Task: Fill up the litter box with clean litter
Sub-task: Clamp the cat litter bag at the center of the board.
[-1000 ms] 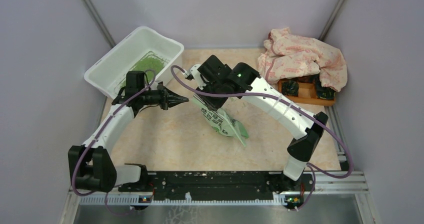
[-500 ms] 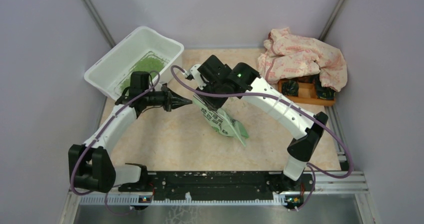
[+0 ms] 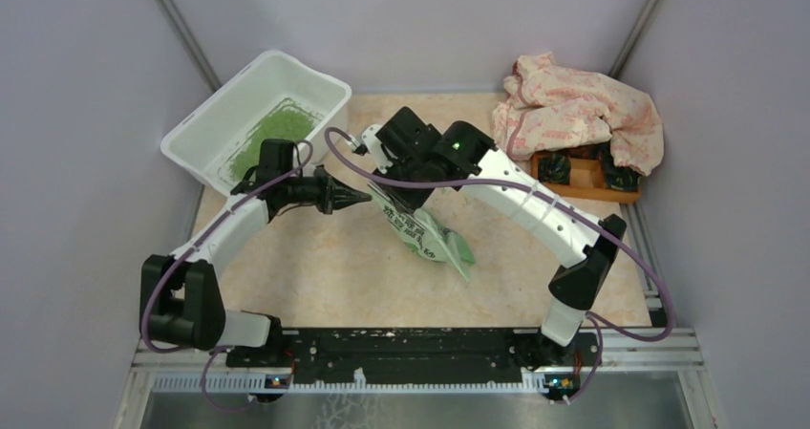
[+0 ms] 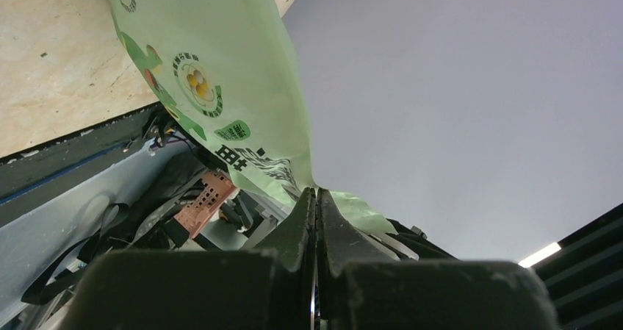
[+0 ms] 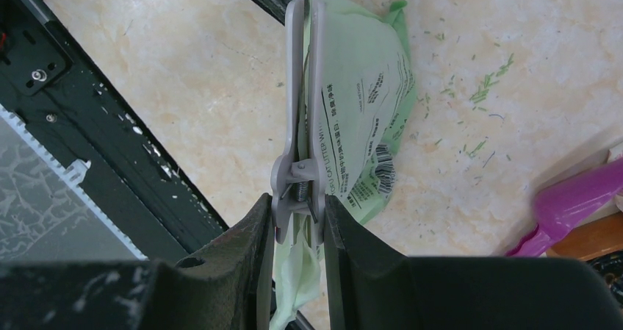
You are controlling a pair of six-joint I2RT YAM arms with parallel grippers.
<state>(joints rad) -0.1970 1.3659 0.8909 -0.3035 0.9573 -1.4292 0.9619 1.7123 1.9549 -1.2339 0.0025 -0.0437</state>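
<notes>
Far left, rear of the counter (image 3: 315, 267): the litter box (image 3: 203, 121) sits at an angle against the left wall. The clean litter (image 3: 272, 131) lies inside it as a light green patch on the floor of the tub, toward the side nearest my arms. The rest of the floor shows white.

My left end effector (image 3: 361, 198) hangs just right of the box's near corner and points right, level with the counter. In the left wrist view its fingers (image 4: 297, 223) are pressed together with only a thin seam between them. The tips (image 4: 316, 198) meet the upper edge of the green bag (image 4: 220, 87). I cannot tell whether any film is caught between them.

Centre: the bag (image 3: 432, 240) hangs from my right end effector (image 3: 394, 196), and its lower end trails toward the near right. It is printed with text and a barcode.

In the right wrist view a grey spring clip (image 5: 297, 117) is clamped along the bag's (image 5: 364, 95) top edge. My right end effector (image 5: 297, 211) is closed on the spring end of that clip, one finger on each side. Loose green granules (image 5: 485, 87) are scattered on the counter beyond the bag. A magenta plastic piece (image 5: 577, 201) shows at the right edge of that view; its full shape is out of frame.

Far right, rear: a pink patterned cloth (image 3: 578, 109) is heaped over the back of an orange wooden tray (image 3: 583, 188). Dark items sit in the tray's compartments, too small to identify.
</notes>
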